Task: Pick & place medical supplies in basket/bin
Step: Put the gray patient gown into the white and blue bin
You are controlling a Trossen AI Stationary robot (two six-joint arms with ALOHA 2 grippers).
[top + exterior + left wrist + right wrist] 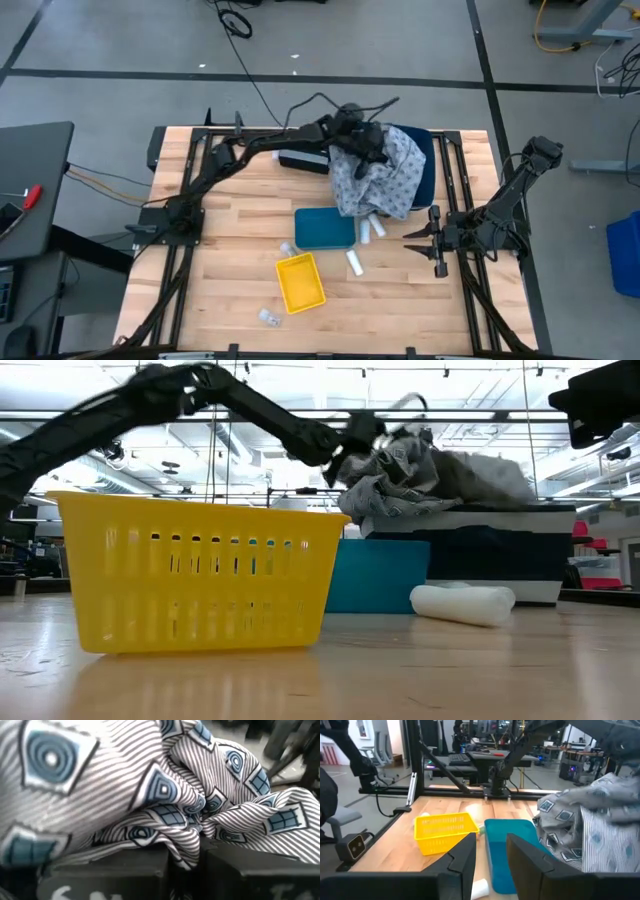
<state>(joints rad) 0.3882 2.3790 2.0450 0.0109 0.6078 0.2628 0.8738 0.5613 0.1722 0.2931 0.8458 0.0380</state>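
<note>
A grey striped cloth with blue squares [385,178] lies bunched over a dark blue bin [428,165] at the table's far right, and its lower edge spills onto the table. My left gripper [362,140] is shut on its far part. My right gripper [425,238] is open and hovers near the table's right edge, touching nothing. Three white rolls [355,262] [367,230] [378,226] and small clear packets [268,318] [287,248] lie on the wood. The yellow basket [300,282] stands near the front. My left gripper pinches a bunched fold of the cloth [186,851] between its two fingers [125,870], several layers together. It comes slanting from the table's left and above. The held part stands raised above the bin [385,465]. The rest lies slack on the bin's rim.
A teal container [325,228] sits between the yellow basket and the dark bin, with the cloth's edge at its far right corner. A black box [303,160] lies under the left arm. Black frame rails run along both table sides.
</note>
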